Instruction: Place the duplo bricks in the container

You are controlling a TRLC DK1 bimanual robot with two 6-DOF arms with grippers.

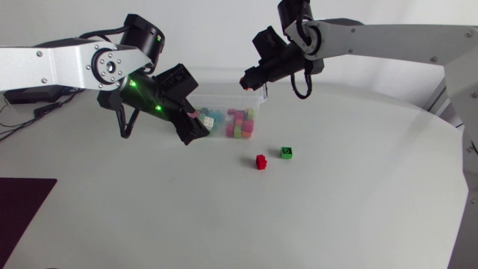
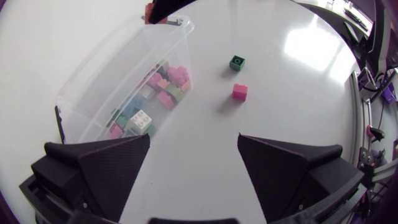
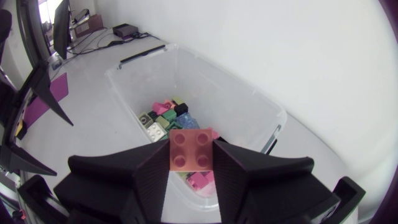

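A clear plastic container (image 1: 222,91) stands at the back middle of the table with several coloured duplo bricks (image 1: 237,123) inside. My right gripper (image 1: 249,79) hangs over its right end, shut on a salmon-red brick (image 3: 191,150); the bin's inside (image 3: 249,99) lies right below it. My left gripper (image 1: 194,127) is open and empty at the container's front left corner. Seen from the left wrist, its fingers (image 2: 106,165) stand wide apart, with the container (image 2: 106,68) ahead of them. A red brick (image 1: 261,161) and a green brick (image 1: 286,152) lie on the table in front of the bin.
In the left wrist view the green brick (image 2: 237,62) and the red brick (image 2: 240,91) lie ahead of the gripper, beside the bin. A dark mat (image 1: 22,205) covers the table's front left corner.
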